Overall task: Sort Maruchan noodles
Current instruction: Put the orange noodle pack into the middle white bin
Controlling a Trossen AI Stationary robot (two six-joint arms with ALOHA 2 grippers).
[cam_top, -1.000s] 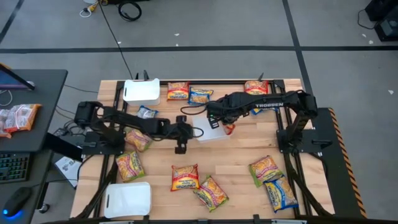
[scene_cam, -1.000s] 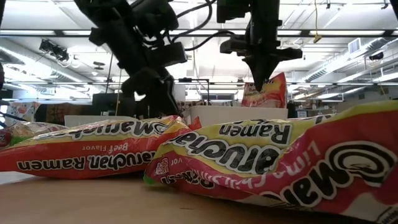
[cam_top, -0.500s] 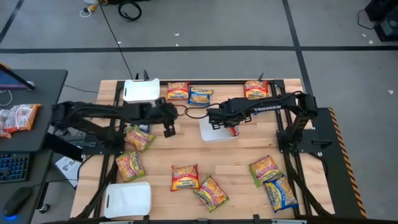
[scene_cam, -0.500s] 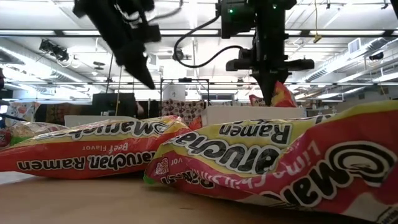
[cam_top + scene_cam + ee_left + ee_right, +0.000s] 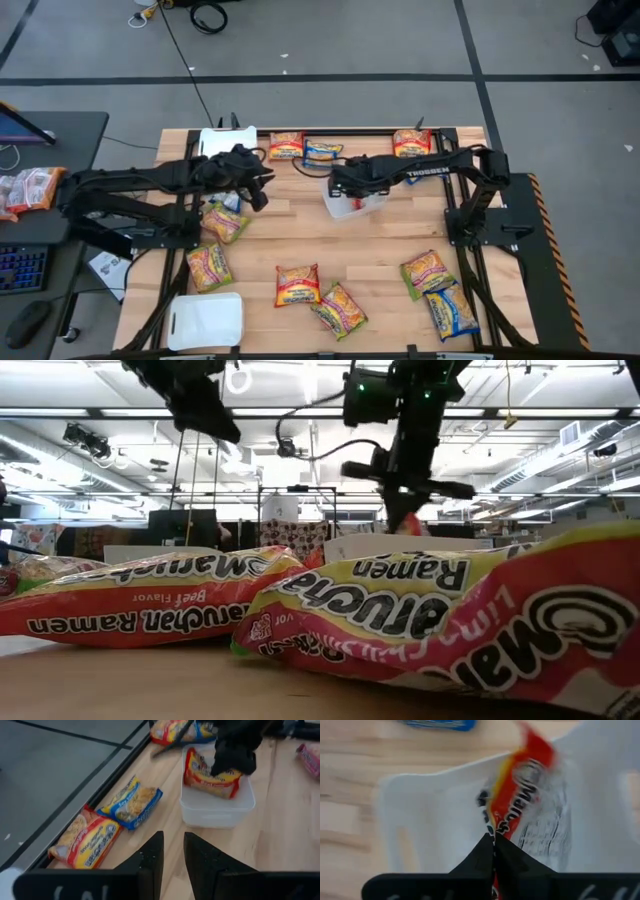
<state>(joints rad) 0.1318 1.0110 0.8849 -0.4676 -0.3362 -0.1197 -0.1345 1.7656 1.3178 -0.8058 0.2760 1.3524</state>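
A red-orange Maruchan packet (image 5: 207,775) sits tilted inside the white tray (image 5: 216,807) at the table's middle, with my right gripper (image 5: 493,836) shut on it from above. From overhead, that gripper (image 5: 362,192) covers most of the packet and part of the tray (image 5: 340,207). My left gripper (image 5: 173,855) hangs raised over the left half of the table (image 5: 262,200), a narrow gap between its fingers and nothing in it. Other Maruchan packets lie flat on the wood. My right gripper pinches one edge of the red-orange packet (image 5: 496,822) between its two fingers. The fingers slant steeply down from above. The packet hangs tilted below them, its lower part (image 5: 212,787) down inside the white tray; whether it rests on the tray's floor I cannot tell.
Packets lie along the far edge (image 5: 285,145), (image 5: 322,153), (image 5: 412,142), at the left (image 5: 222,222), (image 5: 208,265) and near the front (image 5: 297,285), (image 5: 338,308), (image 5: 428,270), (image 5: 452,310). White trays stand at far left (image 5: 215,140) and near left (image 5: 205,320).
My left gripper has risen and drawn back from the middle toward the table's far left, rolling as it went. My right gripper has sunk toward the white tray and turned, carrying the red-orange packet down from above the tray into it.
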